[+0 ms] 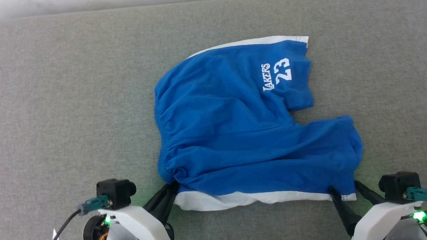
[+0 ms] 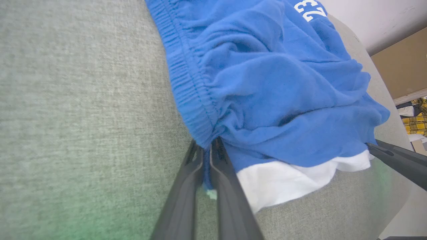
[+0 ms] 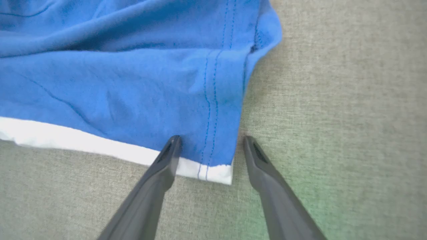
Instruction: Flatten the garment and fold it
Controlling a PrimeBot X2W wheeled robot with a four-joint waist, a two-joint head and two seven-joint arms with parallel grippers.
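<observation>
Blue cloth lies spread but rumpled on the grey woven surface in front of me. The garment, a pair of shorts, sits in the middle of my head view, with its gathered waistband toward my left and its two leg openings toward my right. The far leg carries the white "LAKERS 23" print and a white stripe along its far edge. The near leg bulges in loose folds, and a white band runs along the edge nearest me.

My left gripper is at the near-left corner, where the waistband meets that white band. In my left wrist view its fingers are pressed nearly together with a pinch of blue cloth between them, so it is clamped on the garment.

My right gripper is at the near-right corner, at the hem of the near leg, and its jaws stand wide apart. In my right wrist view one fingertip lies over the blue cloth just above the white trim. The other sits on the bare grey surface just beside the hem's edge. The corner lies between them, ungripped. One dark finger of that gripper also shows at the right edge of my left wrist view, next to the white band.
</observation>
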